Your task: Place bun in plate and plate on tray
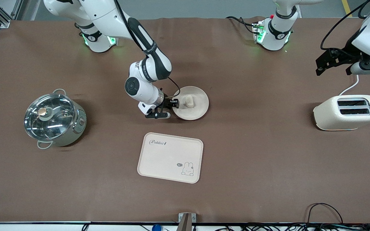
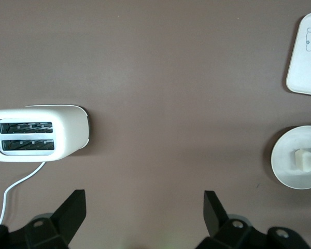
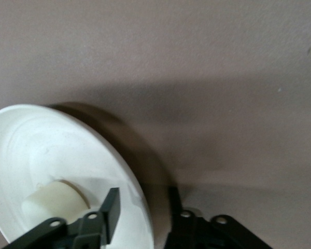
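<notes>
The bun (image 1: 189, 101) already lies in the plate (image 1: 198, 110), near its middle, so the first half of the task looks done. The plate rests on the bench (image 1: 255, 160), farther from the front camera than the tray (image 1: 159, 160), with a strip of bare bench between them.

The right gripper (image 1: 171, 106) is low at the plate's rim, at the edge toward the right arm's end of the bench. In the right wrist view its jaws are parted and straddle the rim (image 3: 140, 207), one finger over the inside of the dish and one outside; they are not yet clenched on it.

The step in hand, as I judge it, is to grasp the plate by this rim. To do it well, the jaws should go deep enough over the rim before they squeeze, because a shallow dish slips easily. The inner finger is close to the bun and should not push it. After the lift, the plate must stay level, or the bun may roll out.

The left gripper (image 1: 334, 62) waits in the air with released jaws near the toaster (image 1: 347, 112). A lidded pot (image 1: 55, 118) stands toward the right arm's end.
</notes>
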`<state>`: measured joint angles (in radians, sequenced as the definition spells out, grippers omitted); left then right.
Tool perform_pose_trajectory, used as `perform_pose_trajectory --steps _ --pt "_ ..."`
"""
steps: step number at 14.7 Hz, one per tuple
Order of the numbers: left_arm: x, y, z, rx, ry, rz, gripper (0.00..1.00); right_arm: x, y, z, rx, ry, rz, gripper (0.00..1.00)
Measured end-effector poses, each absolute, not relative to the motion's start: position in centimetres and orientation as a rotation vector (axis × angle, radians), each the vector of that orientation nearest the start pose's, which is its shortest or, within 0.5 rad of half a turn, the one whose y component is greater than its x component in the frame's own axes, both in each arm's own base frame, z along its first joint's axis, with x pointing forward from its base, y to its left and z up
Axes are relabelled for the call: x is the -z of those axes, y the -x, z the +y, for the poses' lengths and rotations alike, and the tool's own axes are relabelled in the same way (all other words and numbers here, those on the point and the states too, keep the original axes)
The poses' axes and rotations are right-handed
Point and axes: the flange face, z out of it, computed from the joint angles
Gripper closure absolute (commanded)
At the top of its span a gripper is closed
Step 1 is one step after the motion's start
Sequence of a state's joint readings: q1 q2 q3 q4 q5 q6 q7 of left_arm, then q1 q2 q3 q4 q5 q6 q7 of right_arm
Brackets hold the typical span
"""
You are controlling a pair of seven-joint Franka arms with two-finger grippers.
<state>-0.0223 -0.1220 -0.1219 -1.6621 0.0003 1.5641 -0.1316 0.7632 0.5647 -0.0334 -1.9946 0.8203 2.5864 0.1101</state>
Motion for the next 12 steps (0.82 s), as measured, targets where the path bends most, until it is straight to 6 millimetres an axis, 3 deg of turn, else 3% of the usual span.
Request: perform_pose_trajectory --steps 3,7,9,12 --pt "-64.3 -51.0 -7.8 0.032 3.129 0.018 0.00 -17.3 -45.8 39.5 -0.200 2.739 0.104 0.94" --pt "-64.3 -51.1 -7.3 0.030 3.129 0.005 0.00 -18.3 -46.6 39.4 -0.174 2.727 0.112 0.99" --pt "-64.1 -51.2 -7.1 0.024 3.130 -0.003 0.00 -19.3 -48.8 38.0 -0.128 2.716 0.156 0.99" --pt "-64.0 -51.4 -6.7 0.023 3.130 -0.014 0.00 -21.9 -53.9 34.6 -0.029 2.683 0.247 0.99"
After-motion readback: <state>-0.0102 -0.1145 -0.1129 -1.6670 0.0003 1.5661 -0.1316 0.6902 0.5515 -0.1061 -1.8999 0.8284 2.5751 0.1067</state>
